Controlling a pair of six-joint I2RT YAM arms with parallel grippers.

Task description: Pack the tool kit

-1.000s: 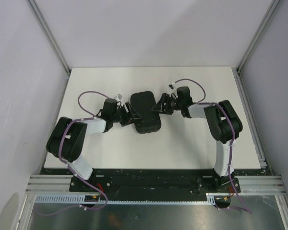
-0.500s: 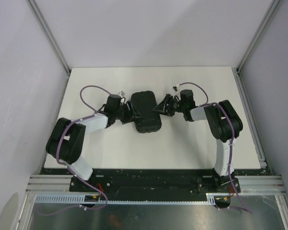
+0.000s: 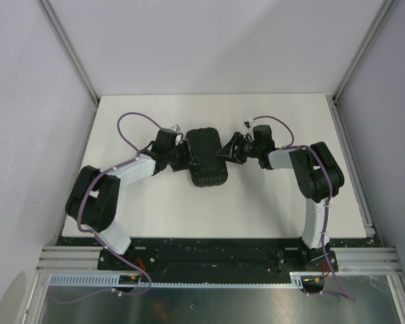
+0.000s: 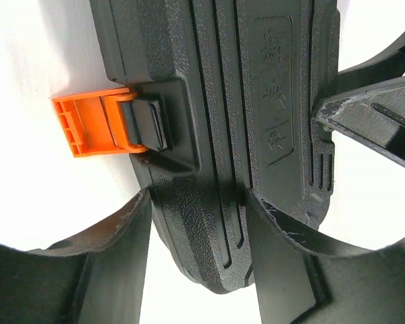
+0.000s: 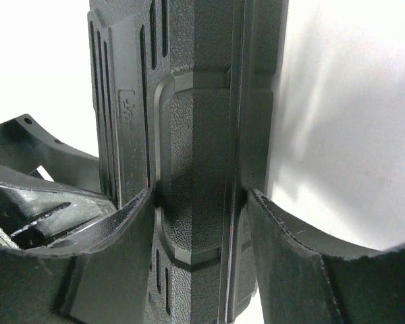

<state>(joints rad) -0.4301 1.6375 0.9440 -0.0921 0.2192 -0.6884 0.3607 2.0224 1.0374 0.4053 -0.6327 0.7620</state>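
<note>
The tool kit [image 3: 206, 156] is a black textured case lying shut in the middle of the white table. My left gripper [image 3: 189, 156] clasps its left edge and my right gripper [image 3: 226, 154] its right edge. In the left wrist view the case [image 4: 216, 121] sits between both fingers of the left gripper [image 4: 199, 196], which touch it on either side. Its orange latch [image 4: 88, 125] sticks out, unfastened. In the right wrist view the right gripper [image 5: 199, 196] presses the case [image 5: 196, 135] from both sides. No loose tools show.
The white table [image 3: 270, 202] is bounded by grey walls and aluminium frame posts [image 3: 71, 50] at left and right. Purple cables [image 3: 131, 121] loop above both wrists. The arm bases stand at the near edge [image 3: 209, 246].
The left gripper has moved in towards the case and a little farther back along its side, while the right one has shifted slightly right and towards the near edge. The left jaws have narrowed onto its edge. The case itself has stayed in place.
</note>
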